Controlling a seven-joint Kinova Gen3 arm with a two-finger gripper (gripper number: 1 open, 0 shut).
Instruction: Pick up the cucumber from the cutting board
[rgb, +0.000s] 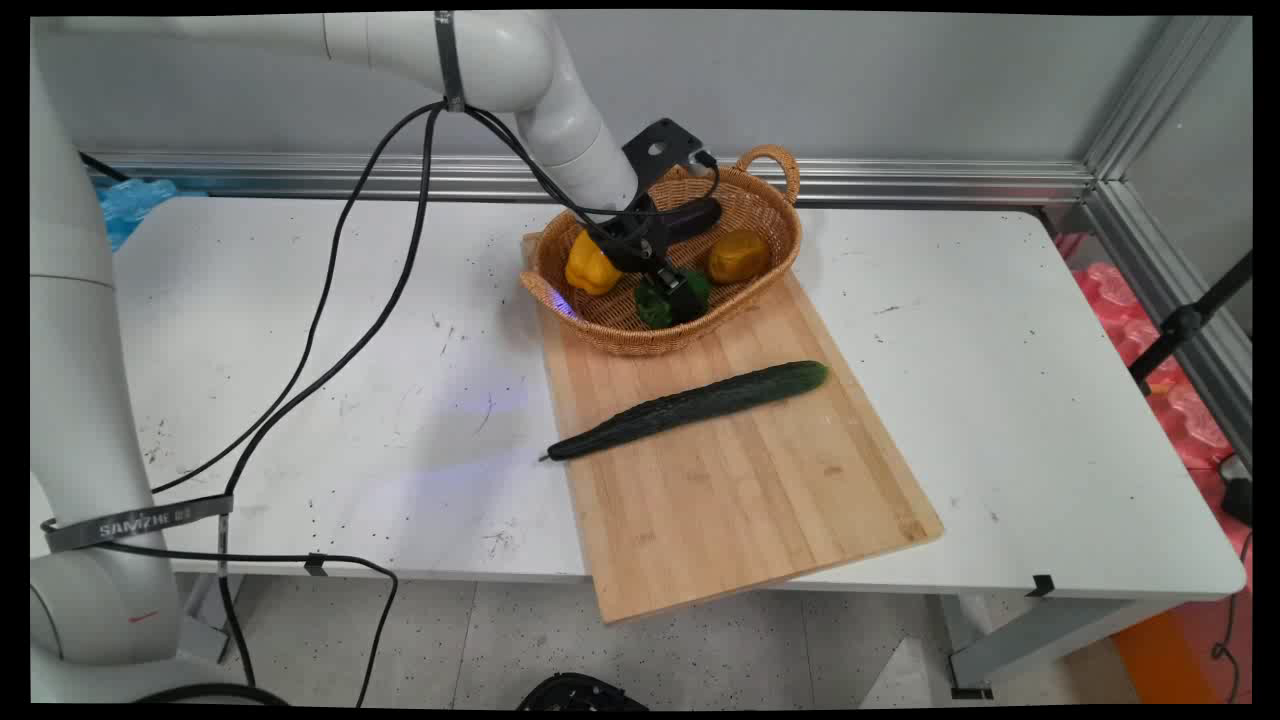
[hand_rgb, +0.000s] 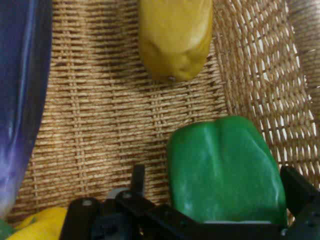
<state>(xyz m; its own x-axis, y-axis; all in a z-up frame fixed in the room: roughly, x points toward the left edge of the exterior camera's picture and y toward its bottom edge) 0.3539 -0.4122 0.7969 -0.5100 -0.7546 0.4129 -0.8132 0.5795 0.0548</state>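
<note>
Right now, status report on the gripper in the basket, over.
Gripper open, fingers straddling green pepper. Yellow pepper to the left, eggplant alongside.

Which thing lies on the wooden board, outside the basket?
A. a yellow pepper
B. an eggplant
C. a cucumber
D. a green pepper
C: the cucumber lies alone on the wooden board, while the peppers and the eggplant sit inside the basket.
</note>
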